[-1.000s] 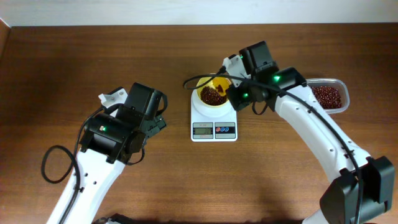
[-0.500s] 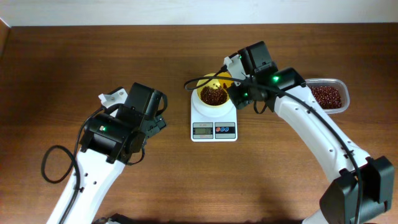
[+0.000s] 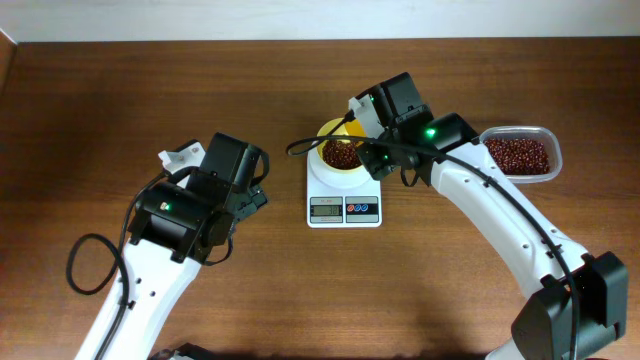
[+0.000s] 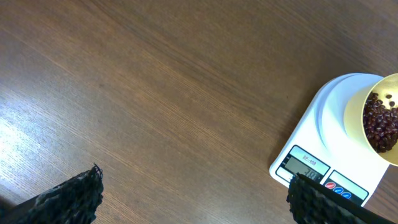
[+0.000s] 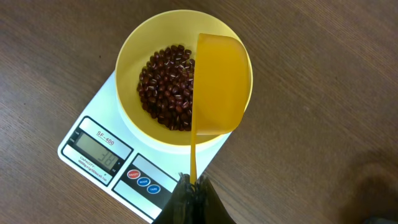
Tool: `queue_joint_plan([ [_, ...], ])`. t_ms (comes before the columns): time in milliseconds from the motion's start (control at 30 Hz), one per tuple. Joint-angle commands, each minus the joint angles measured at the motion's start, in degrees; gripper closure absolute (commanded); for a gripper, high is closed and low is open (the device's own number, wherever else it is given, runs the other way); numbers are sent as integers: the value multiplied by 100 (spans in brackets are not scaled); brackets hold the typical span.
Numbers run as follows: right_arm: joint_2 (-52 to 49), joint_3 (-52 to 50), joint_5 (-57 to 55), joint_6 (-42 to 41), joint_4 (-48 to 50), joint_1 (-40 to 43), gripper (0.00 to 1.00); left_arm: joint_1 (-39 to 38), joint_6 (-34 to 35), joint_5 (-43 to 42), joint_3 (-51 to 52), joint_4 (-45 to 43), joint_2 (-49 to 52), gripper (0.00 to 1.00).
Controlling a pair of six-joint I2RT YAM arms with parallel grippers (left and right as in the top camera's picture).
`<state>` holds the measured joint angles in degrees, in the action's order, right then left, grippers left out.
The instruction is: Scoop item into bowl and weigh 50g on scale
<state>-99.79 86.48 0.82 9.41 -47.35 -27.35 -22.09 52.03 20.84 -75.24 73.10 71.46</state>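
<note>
The yellow bowl (image 5: 134, 59) stands on the white scale (image 5: 74, 134), with a heap of red-brown beans (image 5: 166, 87) in it. My right gripper (image 5: 194, 185) is shut on the thin handle of a yellow-orange scoop (image 5: 217, 84). The scoop hangs tilted over the bowl's right half and no beans show on its visible face. From overhead the right gripper (image 3: 372, 152) sits just right of the bowl (image 3: 330, 172) and scale (image 3: 345, 198). Far left of the scale, my left gripper (image 3: 250, 196) is open over bare wood, its fingers (image 4: 68, 196) wide apart.
A clear plastic container (image 3: 545, 135) holding more beans (image 3: 518, 155) stands at the right, behind my right arm. The scale's display (image 5: 99, 151) faces the table's front, with its buttons (image 5: 143, 182) beside it. A black cable loops by the left arm's base (image 3: 90, 265).
My right arm has turned its gripper slightly in place at the bowl, carrying the scoop with it. The container at the right is now fully uncovered. The left arm has not moved.
</note>
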Motion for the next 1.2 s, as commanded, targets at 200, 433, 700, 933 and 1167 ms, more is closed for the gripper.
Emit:
queue_joint_plan([
  [200,205,162,-409,42,0,-136,96,24,-7,55,-7,7,-68,1],
  [433,374,702,-691,-153,-15,291,96,24,-7,55,-7,7,-68,1],
  [700,1040,990,-2730,-155,-2511,1917,96,24,-7,55,-7,7,-68,1],
  [933,758,461,-2671,-911,-2736,2833,96,24,-7,55,-7,7,-68,1],
  [1167,94,181,-2570,-903,-1853,2898,96,24,-7,55,-7,7,-68,1],
])
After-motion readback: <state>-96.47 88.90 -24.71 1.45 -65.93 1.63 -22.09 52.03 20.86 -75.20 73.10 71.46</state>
